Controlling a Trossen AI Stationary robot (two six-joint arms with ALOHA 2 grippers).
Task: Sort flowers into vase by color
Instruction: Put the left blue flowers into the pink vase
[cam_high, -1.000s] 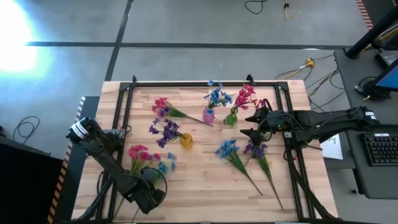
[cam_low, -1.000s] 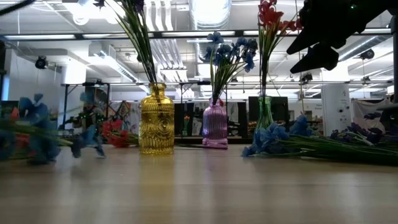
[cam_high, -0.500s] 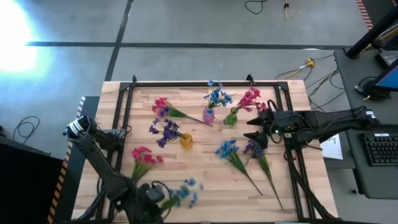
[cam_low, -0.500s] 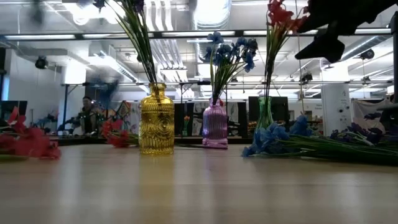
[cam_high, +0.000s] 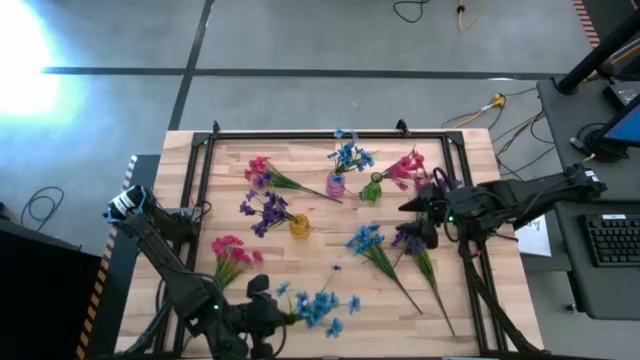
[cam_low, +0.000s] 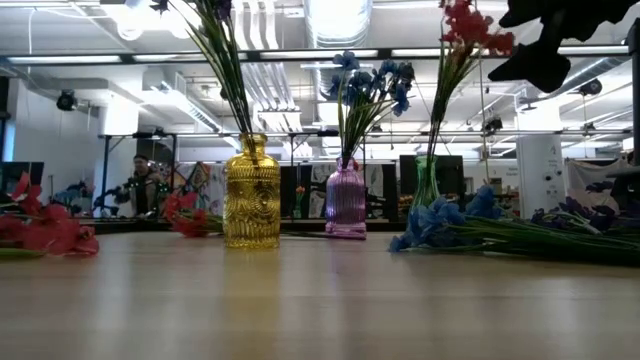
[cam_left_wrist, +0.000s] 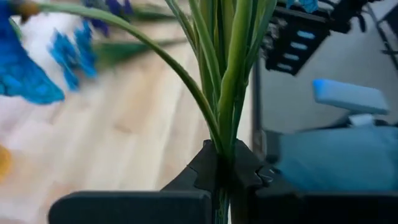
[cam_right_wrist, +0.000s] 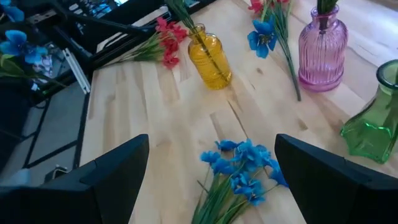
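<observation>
Left gripper (cam_high: 268, 312) is raised up by the tabletop's (cam_high: 470, 300) near edge, fingers clamped on the green stems of a blue sprig (cam_high: 322, 305). Right gripper (cam_high: 425, 214) is hanging near the right edge beside the green vase (cam_high: 371, 189), fingers spread wide with nothing between them. Yellow vase (cam_high: 299, 225) is holding purple flowers (cam_high: 262, 210), pink vase (cam_high: 336, 185) blue ones.
</observation>
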